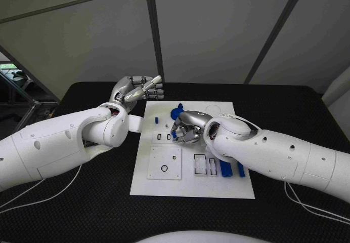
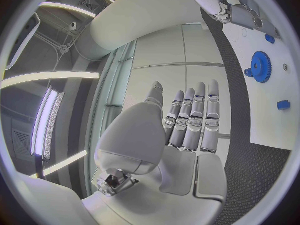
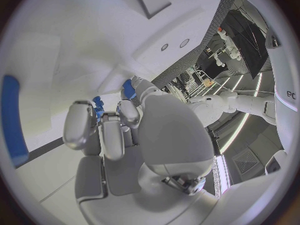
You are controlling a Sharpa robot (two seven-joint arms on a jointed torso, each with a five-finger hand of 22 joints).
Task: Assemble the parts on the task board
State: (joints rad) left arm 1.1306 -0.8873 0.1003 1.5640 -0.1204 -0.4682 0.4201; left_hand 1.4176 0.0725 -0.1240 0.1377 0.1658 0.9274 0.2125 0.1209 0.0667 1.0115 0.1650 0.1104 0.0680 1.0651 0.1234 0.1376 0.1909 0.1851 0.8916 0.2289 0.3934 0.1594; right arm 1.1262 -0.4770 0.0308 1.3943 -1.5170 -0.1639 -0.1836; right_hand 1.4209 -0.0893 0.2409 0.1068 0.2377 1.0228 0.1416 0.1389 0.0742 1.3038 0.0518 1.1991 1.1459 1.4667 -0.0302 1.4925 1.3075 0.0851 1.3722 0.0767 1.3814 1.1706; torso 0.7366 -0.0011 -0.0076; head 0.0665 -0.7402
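The white task board (image 1: 191,185) lies in the middle of the black table. My right hand (image 1: 186,127) hovers low over the board's upper middle with its fingers curled in. In the right wrist view a small blue part (image 3: 98,108) shows pinched at its fingertips (image 3: 80,116). Just beyond that hand a blue gear (image 1: 177,111) stands on the board, and the same gear (image 2: 260,66) appears in the left wrist view. My left hand (image 1: 138,88) is raised off the board's far left corner, fingers straight and apart, holding nothing. Two long blue parts (image 1: 226,168) lie at the board's right edge.
A small white plate (image 1: 165,162) with a hole sits on the board's left half, beside two slots (image 1: 201,164). Small blue pieces (image 2: 283,105) stand near the gear. Black table (image 1: 87,207) surrounds the board, with a cable (image 1: 313,207) trailing at the near right.
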